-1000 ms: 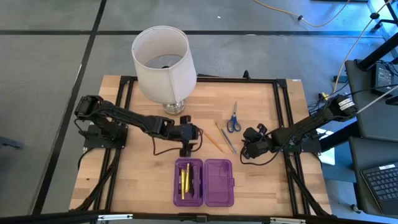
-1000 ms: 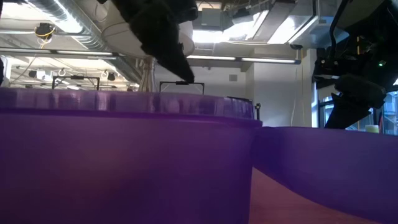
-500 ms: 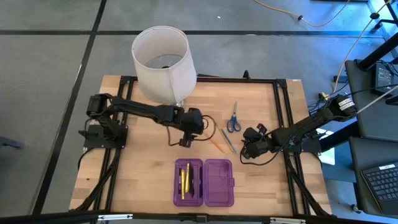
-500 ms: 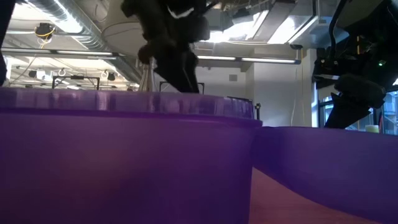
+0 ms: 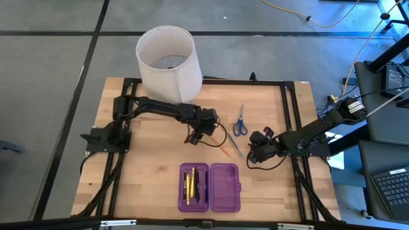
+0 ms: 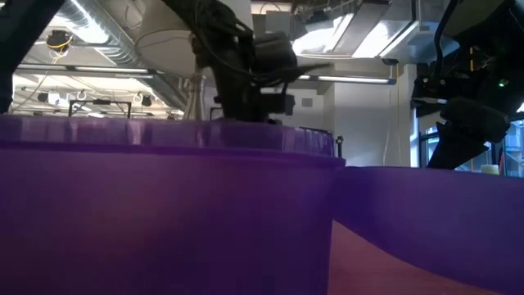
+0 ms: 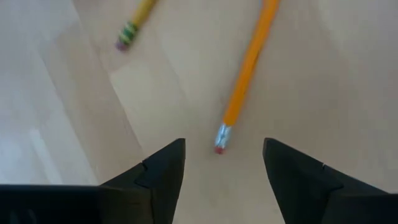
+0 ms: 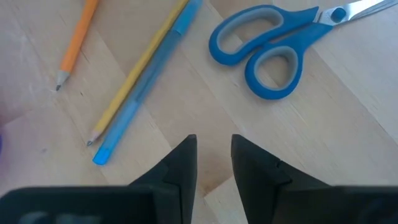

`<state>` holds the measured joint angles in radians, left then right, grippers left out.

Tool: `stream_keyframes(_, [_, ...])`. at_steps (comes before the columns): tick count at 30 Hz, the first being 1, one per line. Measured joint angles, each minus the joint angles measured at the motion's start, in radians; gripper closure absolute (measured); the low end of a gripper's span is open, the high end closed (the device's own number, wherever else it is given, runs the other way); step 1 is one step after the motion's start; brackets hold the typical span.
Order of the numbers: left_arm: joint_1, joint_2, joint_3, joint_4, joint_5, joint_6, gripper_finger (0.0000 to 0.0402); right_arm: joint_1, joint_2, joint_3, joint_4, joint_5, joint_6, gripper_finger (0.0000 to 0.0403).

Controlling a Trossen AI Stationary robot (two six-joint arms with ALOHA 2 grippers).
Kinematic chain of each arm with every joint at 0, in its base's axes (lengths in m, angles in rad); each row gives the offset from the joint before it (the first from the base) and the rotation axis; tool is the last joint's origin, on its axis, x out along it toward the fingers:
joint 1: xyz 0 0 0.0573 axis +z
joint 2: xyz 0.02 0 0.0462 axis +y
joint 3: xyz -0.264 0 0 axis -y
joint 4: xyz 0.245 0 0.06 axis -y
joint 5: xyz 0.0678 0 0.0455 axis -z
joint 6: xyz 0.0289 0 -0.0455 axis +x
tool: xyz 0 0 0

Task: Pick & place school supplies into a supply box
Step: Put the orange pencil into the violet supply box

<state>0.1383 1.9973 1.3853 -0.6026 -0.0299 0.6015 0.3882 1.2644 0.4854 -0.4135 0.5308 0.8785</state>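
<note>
Wooden tabletop (image 5: 140,172) under both my arms. My left end effector (image 7: 224,163) hangs low over the orange pencil (image 7: 249,65), its eraser end lying just ahead of the gap between my fingers (image 7: 163,171), which stand wide apart with nothing in them. A second, yellow pencil (image 7: 134,22) lies a little farther off, apart from the orange one. From above, this end effector sits near the middle of the tabletop, just in front of the lamp (image 5: 166,64) and beside the loose pencils.

My right end effector (image 8: 213,152) waits toward the right side of the tabletop, fingers narrowed to a slim gap and holding nothing. Just ahead of it lie a yellow pencil and a blue pen (image 8: 149,81) side by side and touching, with the same orange pencil nearby and the blue-handled scissors (image 8: 273,46) close by, flat on the wood.

Near the front edge the purple box (image 5: 209,187) lies open, both halves flat. Its left half already holds a few yellow pencils and dark pens (image 5: 192,184); its right half shows only purple plastic.
</note>
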Motion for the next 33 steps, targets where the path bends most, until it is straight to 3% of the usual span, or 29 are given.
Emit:
stream_keyframes(9, [0.031, 0.017, 0.001, 0.000, 0.009, 0.032, 0.0229, 0.000, 0.000, 0.000, 0.003, 0.000, -0.007, 0.0298])
stream_keyframes(14, [0.035, 0.022, 0.001, 0.003, 0.075, 0.034, 0.0245, 0.000, 0.000, 0.000, 0.005, 0.000, -0.020, 0.0298])
stream_keyframes(22, [0.015, 0.070, 0.005, 0.023, -0.015, 0.041, 0.0264, 0.000, 0.000, 0.000, 0.012, 0.001, -0.022, 0.0298])
stream_keyframes(33, [0.015, 0.074, 0.003, -0.013, 0.019, 0.042, 0.0307, 0.000, 0.000, 0.000, 0.013, 0.001, -0.024, 0.0298])
